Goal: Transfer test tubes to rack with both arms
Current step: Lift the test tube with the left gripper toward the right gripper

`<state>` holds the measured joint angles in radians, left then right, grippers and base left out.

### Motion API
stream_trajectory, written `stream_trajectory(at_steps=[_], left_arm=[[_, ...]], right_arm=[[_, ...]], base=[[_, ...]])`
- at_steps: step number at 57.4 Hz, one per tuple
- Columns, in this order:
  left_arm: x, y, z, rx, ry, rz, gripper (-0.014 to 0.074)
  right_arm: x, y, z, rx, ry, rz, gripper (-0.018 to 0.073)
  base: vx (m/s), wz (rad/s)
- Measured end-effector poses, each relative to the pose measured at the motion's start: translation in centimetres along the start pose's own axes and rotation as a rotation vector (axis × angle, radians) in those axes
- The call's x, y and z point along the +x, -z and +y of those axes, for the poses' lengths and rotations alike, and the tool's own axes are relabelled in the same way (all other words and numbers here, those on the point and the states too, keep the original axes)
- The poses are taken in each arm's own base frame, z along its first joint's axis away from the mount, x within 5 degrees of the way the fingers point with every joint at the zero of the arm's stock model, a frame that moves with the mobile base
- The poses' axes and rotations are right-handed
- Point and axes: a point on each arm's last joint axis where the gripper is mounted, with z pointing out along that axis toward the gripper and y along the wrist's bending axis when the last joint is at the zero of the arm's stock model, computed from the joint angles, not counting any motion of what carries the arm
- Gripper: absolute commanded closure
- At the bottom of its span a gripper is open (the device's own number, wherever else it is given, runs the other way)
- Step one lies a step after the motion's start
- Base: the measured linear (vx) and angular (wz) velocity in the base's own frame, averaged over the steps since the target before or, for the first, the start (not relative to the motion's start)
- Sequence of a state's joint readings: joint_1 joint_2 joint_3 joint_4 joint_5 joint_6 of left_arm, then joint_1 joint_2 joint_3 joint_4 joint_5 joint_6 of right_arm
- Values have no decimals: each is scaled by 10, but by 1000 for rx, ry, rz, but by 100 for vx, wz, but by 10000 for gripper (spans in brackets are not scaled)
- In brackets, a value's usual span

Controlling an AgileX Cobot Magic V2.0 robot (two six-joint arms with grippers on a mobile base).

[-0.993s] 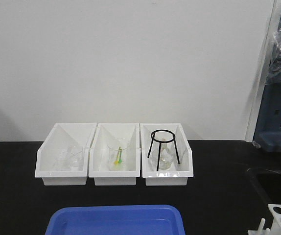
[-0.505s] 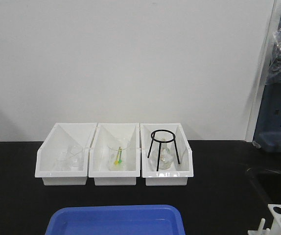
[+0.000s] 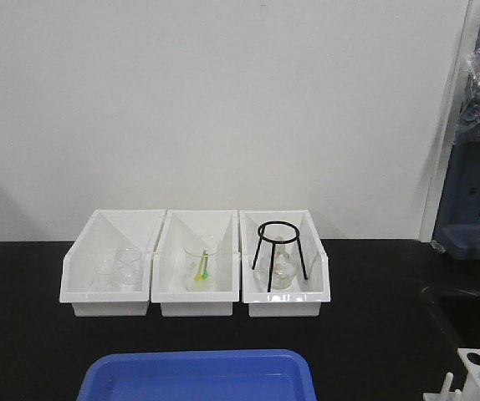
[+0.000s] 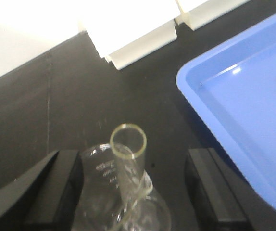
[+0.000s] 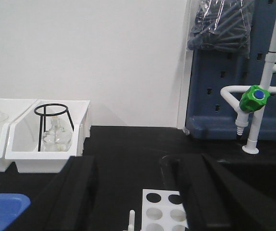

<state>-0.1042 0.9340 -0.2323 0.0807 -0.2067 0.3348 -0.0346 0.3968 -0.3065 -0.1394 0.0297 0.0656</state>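
Test tube (image 4: 128, 144) upright between spread jaws of left gripper (image 4: 134, 161), untouched, mouth toward wrist; right gripper (image 5: 138, 166) likewise spread, rack (image 5: 164, 214) just beneath.

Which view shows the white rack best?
The right wrist view: the rack lies close, several round holes plainly showing. The front view catches only a corner of it at the bottom right edge; the left wrist view shows none of it.

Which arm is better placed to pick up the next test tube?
Left. The left gripper is open with a finger on either side of the tube leaning in the beaker, so it likely only needs to close. The right gripper hangs open above the rack, away from that tube.
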Motion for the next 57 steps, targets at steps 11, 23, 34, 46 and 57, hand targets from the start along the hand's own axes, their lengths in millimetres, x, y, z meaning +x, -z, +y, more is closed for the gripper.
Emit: stream_trajectory(at_steps=[11, 23, 34, 46, 57], left_arm=[[2, -16, 0, -14, 47, -20, 25], [8, -31, -1, -20, 78, -5, 25], [9, -34, -2, -19, 78, -4, 56], [7, -34, 1, -45, 111, -23, 204], [8, -34, 2, -61, 147, -16, 395]], right_arm=[[0, 0, 0, 0, 0, 0, 111], [0, 0, 0, 0, 1, -1, 111], [0, 0, 0, 0, 1, -1, 111], [0, 0, 0, 0, 1, -1, 111], [0, 0, 0, 0, 1, -1, 111]], base=[[0, 0], [0, 0], [0, 0], [0, 0], [0, 0]])
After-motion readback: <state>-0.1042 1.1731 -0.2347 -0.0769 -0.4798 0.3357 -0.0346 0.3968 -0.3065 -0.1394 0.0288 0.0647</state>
